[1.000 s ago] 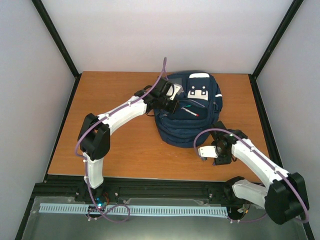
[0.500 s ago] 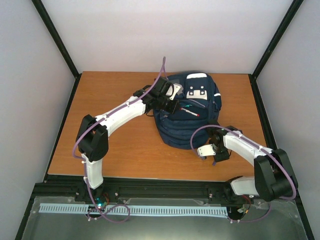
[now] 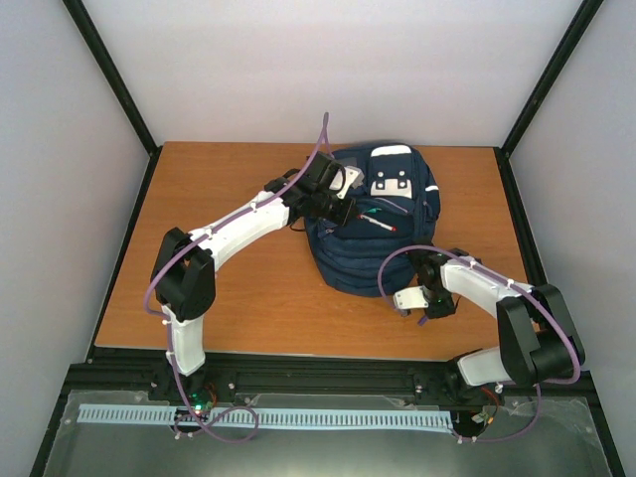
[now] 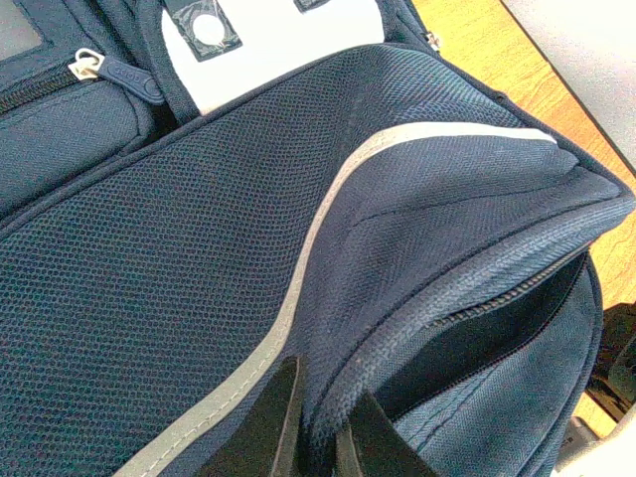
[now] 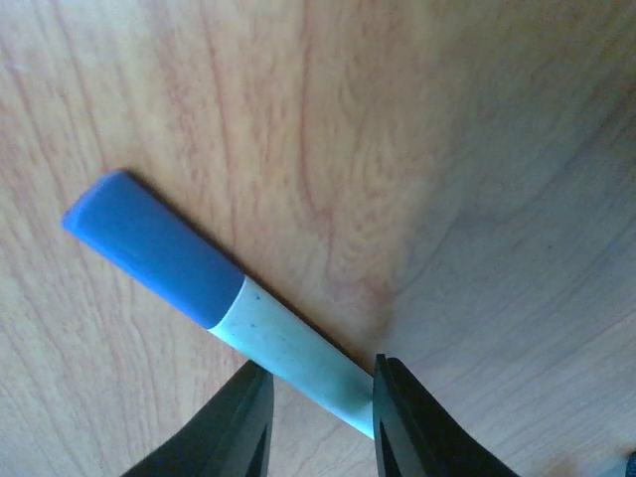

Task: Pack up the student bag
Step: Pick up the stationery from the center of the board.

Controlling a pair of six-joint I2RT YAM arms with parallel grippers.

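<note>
The student bag is a navy backpack with pale stripes and white patches, lying at the back middle of the table. My left gripper is at its left upper side. In the left wrist view it is shut on the bag's zipper rim, beside the gaping dark opening. My right gripper points down at the table in front of the bag. In the right wrist view it is partly open. Its tips straddle the white barrel of a blue-capped marker lying on the wood.
A thin pen with a red end lies on the bag's front pocket. Bare wooden table stretches left of the bag. Black frame posts and white walls close in the table's sides and back.
My right arm has folded back, with its elbow swung to the left. Its gripper has moved a little toward the bag and stays low over the table. The left arm has barely moved.
</note>
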